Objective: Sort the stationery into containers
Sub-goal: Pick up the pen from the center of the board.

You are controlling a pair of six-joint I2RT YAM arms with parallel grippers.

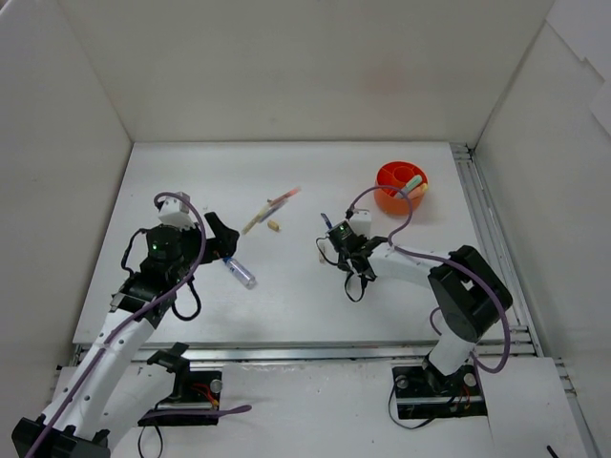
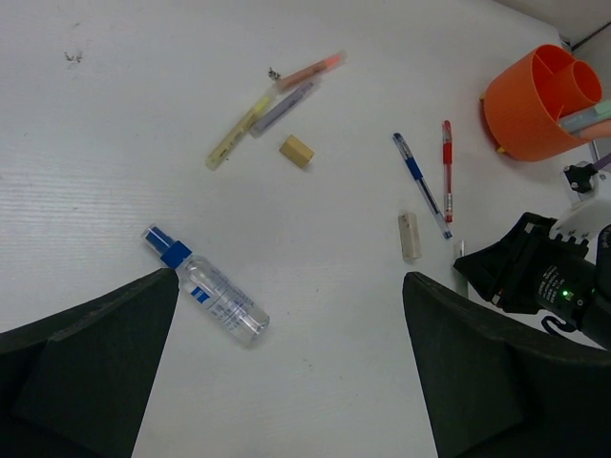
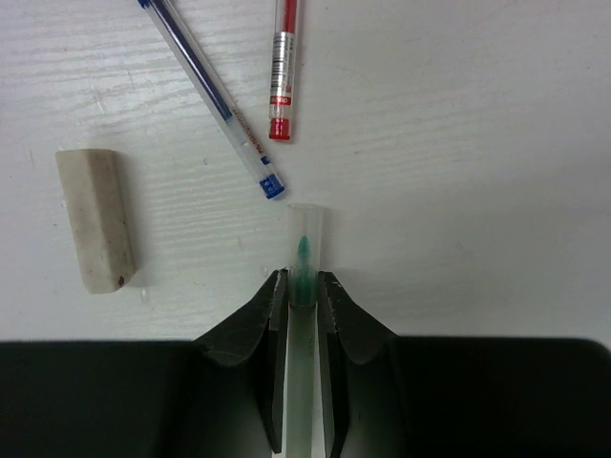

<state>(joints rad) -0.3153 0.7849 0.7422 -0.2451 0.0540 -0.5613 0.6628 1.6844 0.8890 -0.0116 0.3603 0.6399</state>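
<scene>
My right gripper (image 3: 304, 286) is shut on a green highlighter (image 3: 305, 243) with a clear cap, low over the table. Just ahead of it lie a blue pen (image 3: 215, 100), a red pen (image 3: 284, 67) and a beige stub (image 3: 95, 219). The orange pot (image 1: 387, 176) stands behind and to the right of the right gripper (image 1: 346, 248) and holds a few items. My left gripper (image 2: 291, 382) is open and empty, next to a blue-capped clear tube (image 2: 205, 298). Yellow and orange highlighters (image 2: 277, 100) and a second beige stub (image 2: 297, 150) lie further back.
White walls enclose the table on three sides. A metal rail (image 1: 487, 229) runs along the right edge. The right arm's black wrist (image 2: 544, 277) shows at the right of the left wrist view, near the two pens (image 2: 430, 181).
</scene>
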